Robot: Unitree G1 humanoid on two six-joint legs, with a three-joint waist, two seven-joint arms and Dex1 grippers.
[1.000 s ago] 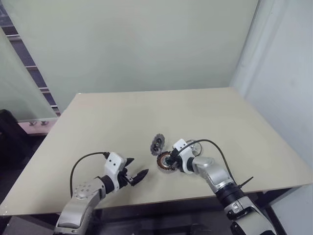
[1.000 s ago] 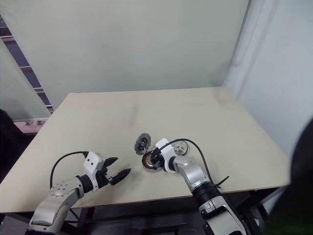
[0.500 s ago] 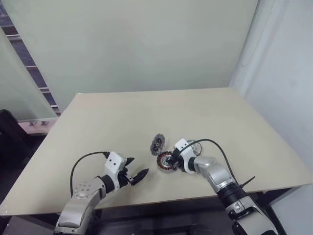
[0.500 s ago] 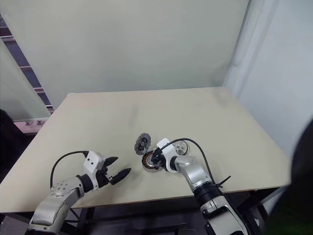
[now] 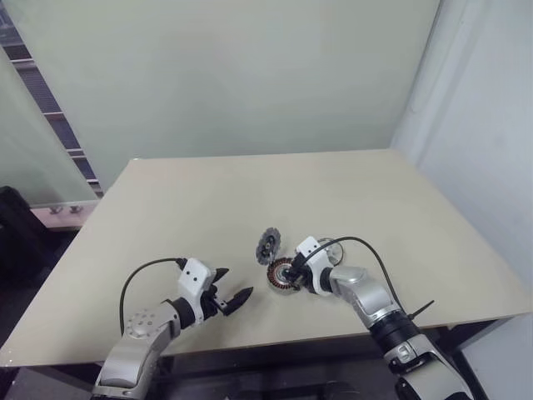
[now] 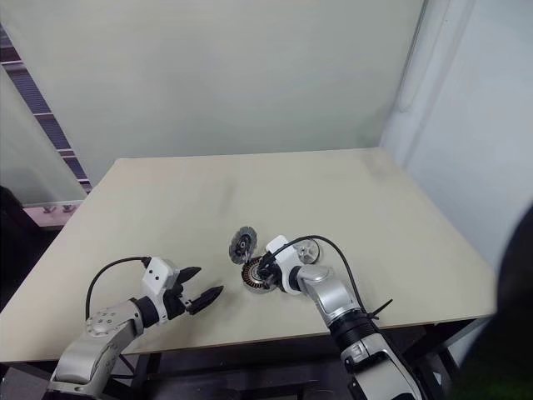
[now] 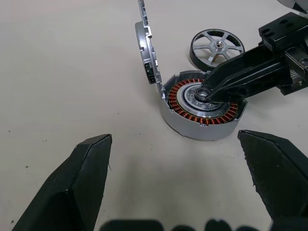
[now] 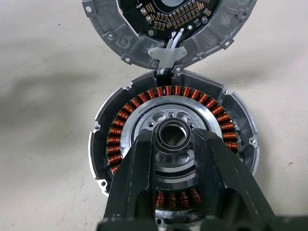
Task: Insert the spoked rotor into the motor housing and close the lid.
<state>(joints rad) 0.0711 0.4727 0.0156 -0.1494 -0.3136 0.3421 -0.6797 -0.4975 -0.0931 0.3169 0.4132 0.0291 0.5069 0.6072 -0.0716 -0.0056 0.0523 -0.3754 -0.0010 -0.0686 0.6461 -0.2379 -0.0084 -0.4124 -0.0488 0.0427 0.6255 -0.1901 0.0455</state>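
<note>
The motor housing (image 5: 284, 274) lies flat on the beige table (image 5: 208, 200), a little toward the near edge from the table's middle, its ring of copper windings open to view around a pale metal centre. The lid (image 5: 269, 243) stands up on edge at the housing's 11 o'clock in the head views, joined to the housing's rim by a small tab; its inner face, carrying a dark board with rows of small contacts, shows in the right wrist view (image 8: 168, 29). The spoked rotor (image 7: 216, 46) lies flat on the table just beside the housing at its 2 o'clock in the head views, apart from it, partly behind the right arm there. The right gripper (image 8: 173, 144) reaches in from the 4 o'clock side and sits over the housing's centre, its two black fingers (image 8: 139, 168) set narrowly apart on either side of the raised bearing ring at the hub; whether they press on that ring cannot be told. The left gripper (image 5: 226, 297) hangs above the table at the housing's 8 o'clock, well apart from it, its fingers (image 7: 77, 183) spread wide with nothing between them, pointing toward the housing.
</note>
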